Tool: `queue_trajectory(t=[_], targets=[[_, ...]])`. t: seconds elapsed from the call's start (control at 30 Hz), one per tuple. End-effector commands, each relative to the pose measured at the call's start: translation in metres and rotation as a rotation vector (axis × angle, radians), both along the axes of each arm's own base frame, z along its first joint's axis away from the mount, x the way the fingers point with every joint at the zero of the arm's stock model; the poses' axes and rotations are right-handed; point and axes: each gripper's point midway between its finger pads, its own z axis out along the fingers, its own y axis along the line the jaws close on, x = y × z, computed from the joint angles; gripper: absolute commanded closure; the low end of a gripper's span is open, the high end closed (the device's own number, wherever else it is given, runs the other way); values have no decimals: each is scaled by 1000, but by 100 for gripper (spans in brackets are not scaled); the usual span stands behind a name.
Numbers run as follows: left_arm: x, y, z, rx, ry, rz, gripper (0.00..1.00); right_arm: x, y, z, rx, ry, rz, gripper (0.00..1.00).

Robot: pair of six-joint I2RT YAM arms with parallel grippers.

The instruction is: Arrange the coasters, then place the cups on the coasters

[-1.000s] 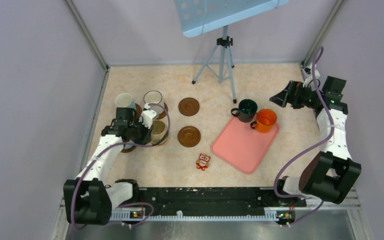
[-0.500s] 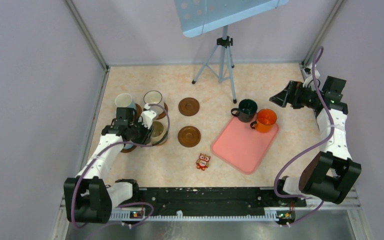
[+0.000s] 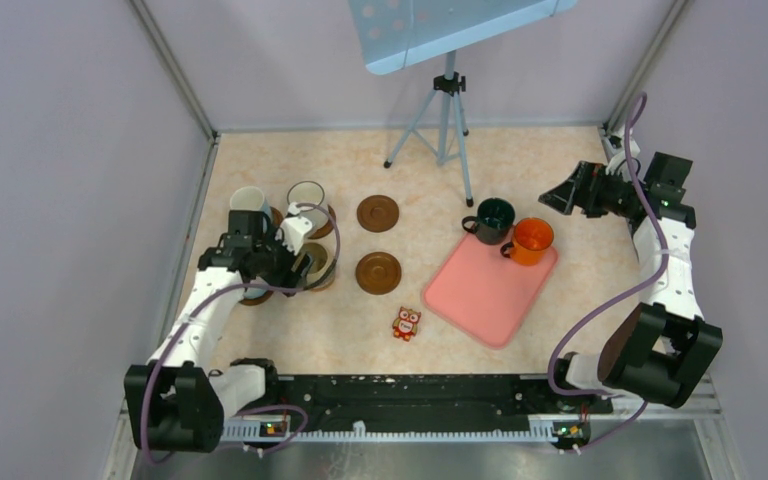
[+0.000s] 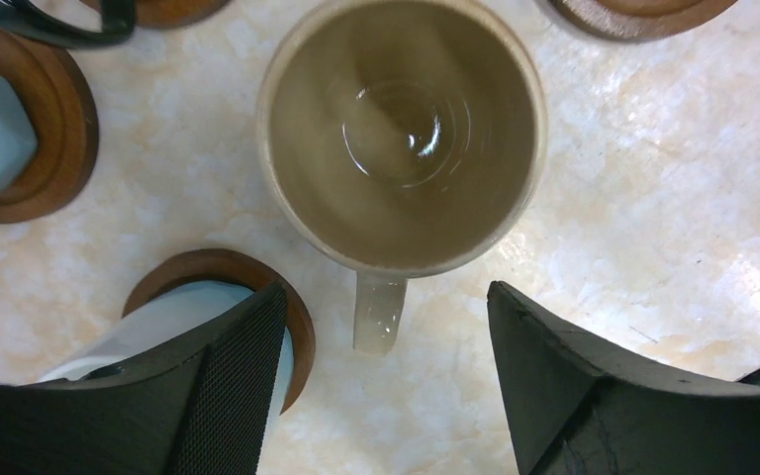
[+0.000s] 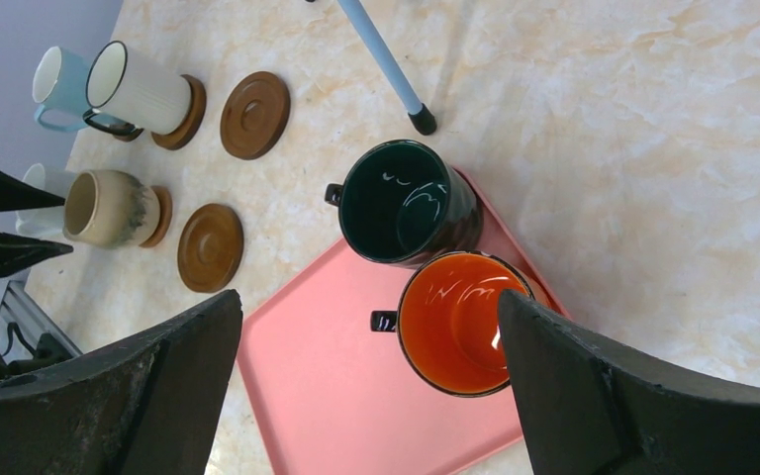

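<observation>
A beige cup (image 4: pixel 403 134) stands upright on a dark coaster (image 5: pixel 158 216). Its handle (image 4: pixel 378 312) points into the gap of my open left gripper (image 4: pixel 386 396), and neither finger touches it. A white cup (image 4: pixel 158 317) on a coaster (image 4: pixel 297 332) sits just behind the left finger. Farther back, a light blue cup (image 3: pixel 249 203) and a white cup (image 3: pixel 307 195) stand on coasters too. Two coasters (image 3: pixel 377 212) (image 3: pixel 378 272) lie bare. My right gripper (image 3: pixel 552 198) hovers open and empty, above and to the right of the dark green cup (image 5: pixel 411 203) and orange cup (image 5: pixel 460 322).
The green and orange cups stand at the far end of a pink tray (image 3: pixel 485 290). A small red owl figure (image 3: pixel 406 323) sits in front of the bare coasters. A tripod (image 3: pixel 447 120) stands at the back, one leg (image 5: pixel 386 64) ending near the green cup.
My left gripper has opened and let go of the beige cup's handle, leaving the cup standing on its coaster. The right arm has not moved.
</observation>
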Motion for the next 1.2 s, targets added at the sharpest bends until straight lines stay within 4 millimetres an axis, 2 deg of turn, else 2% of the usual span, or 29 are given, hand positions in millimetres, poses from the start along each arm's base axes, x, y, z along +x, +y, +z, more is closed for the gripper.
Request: queue_trajectory(t=[0.0, 0.23, 0.43, 0.6, 0.77, 0.83, 0.9, 1.0, 1.07, 1.17], targets=[[8, -10, 34, -46, -76, -39, 20, 2, -1, 2, 9, -19, 16, 2], [10, -15, 46, -72, -73, -56, 17, 2, 0, 2, 10, -20, 19, 2], [26, -34, 80, -132, -150, -117, 6, 1, 0, 2, 11, -21, 21, 2], [43, -63, 100, -134, -170, -181, 4, 2, 0, 4, 8, -23, 23, 2], [59, -111, 115, -132, -210, -258, 4, 2, -1, 4, 4, -23, 20, 2], [62, -130, 116, -151, -197, -270, 4, 2, -1, 4, 7, -20, 21, 2], [63, -139, 111, -157, -166, -267, 5, 1, -1, 3, 3, -16, 24, 2], [62, -126, 96, -95, -115, -211, 4, -2, -2, 1, -20, -18, 21, 2], [51, -111, 85, -47, -61, -172, 3, -3, -1, 0, -18, -23, 18, 2], [34, -85, 84, -34, -52, -137, 1, -4, 0, 2, -11, -26, 24, 2]])
